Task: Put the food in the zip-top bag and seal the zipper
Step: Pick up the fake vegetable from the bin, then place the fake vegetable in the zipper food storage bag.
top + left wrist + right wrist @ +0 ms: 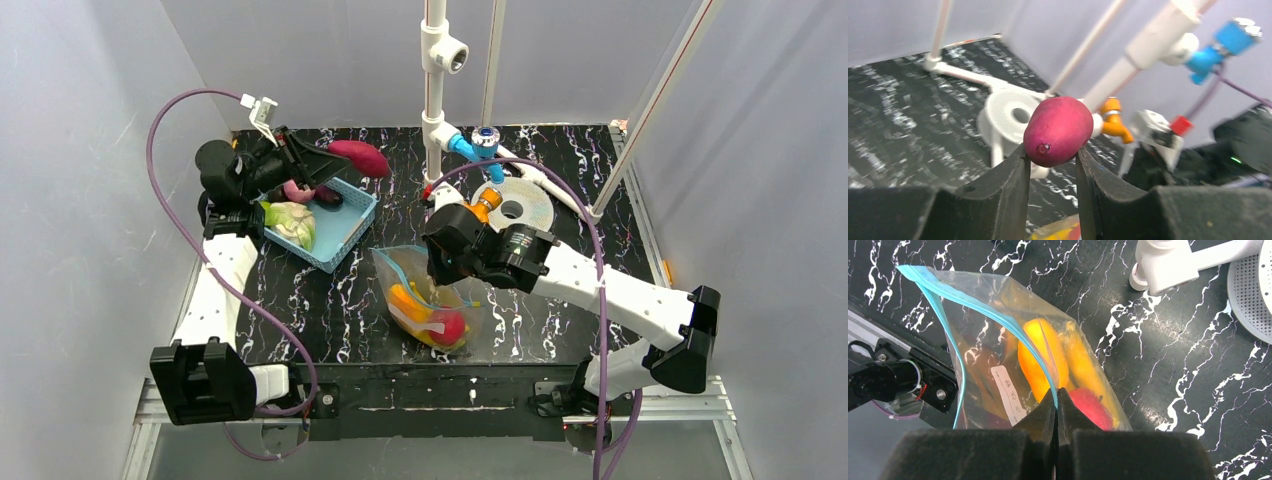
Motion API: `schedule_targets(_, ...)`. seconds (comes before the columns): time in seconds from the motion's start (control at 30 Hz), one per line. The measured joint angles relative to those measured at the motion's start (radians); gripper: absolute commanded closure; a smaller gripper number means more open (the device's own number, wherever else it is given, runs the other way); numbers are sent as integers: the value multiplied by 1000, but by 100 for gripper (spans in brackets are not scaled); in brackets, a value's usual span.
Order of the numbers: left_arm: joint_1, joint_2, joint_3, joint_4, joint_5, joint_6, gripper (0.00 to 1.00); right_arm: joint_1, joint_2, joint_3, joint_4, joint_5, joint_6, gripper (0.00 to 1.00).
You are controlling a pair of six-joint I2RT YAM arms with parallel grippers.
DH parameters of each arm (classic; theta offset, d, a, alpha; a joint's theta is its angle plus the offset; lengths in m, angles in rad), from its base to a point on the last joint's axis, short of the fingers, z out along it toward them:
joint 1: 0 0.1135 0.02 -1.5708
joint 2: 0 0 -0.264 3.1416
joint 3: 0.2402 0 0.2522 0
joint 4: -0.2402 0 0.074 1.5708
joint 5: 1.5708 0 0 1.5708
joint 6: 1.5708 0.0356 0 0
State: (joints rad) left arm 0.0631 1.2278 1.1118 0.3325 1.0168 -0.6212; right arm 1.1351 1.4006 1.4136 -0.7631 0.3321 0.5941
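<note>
The clear zip-top bag (425, 300) lies at the table's front centre with orange, yellow and red food inside. In the right wrist view the bag (998, 355) stands open, its white label (1009, 392) facing up. My right gripper (1056, 392) is shut on the teal zipper (998, 322) and holds that mouth edge up; it also shows in the top view (436, 290). My left gripper (335, 165) is shut on a magenta sweet potato (358, 157), held above the blue basket (345, 240). In the left wrist view the sweet potato (1058, 130) sits between the fingertips (1019, 160).
The blue basket holds a green cabbage-like piece (290, 222) and a dark purple item (325, 197). A white pipe stand (435, 110) with a blue fitting (475, 145) and a grey disc (525, 205) stands behind the bag. Grey walls enclose the table.
</note>
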Motion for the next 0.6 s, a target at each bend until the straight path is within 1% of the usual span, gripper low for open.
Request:
schedule_targets(0.1, -1, 13, -38, 242, 116, -174, 100, -34, 0, -4, 11, -27, 5, 99)
schedule_targets(0.2, -13, 31, -47, 452, 199, -333, 100, -79, -1, -18, 28, -74, 5, 99)
schedule_targets(0.27, -36, 29, -52, 549, 241, -393, 100, -106, -1, -26, 38, -108, 5, 99)
schedule_targets(0.33, -79, 13, -58, 581, 276, -408, 100, -126, -1, -29, 47, -137, 5, 99)
schedule_targets(0.37, -107, -2, -59, 565, 294, -392, 100, -137, -1, -29, 53, -154, 4, 99)
schedule_targets(0.43, -168, -48, -56, 448, 322, -288, 100, -155, -1, -29, 60, -180, 0, 99)
schedule_targets(0.53, -271, -138, -23, 103, 319, -16, 100, -169, -1, -29, 61, -202, -9, 99)
schedule_targets(0.6, -342, -193, -10, -53, 300, 135, 100, -172, -1, -28, 61, -210, -18, 99)
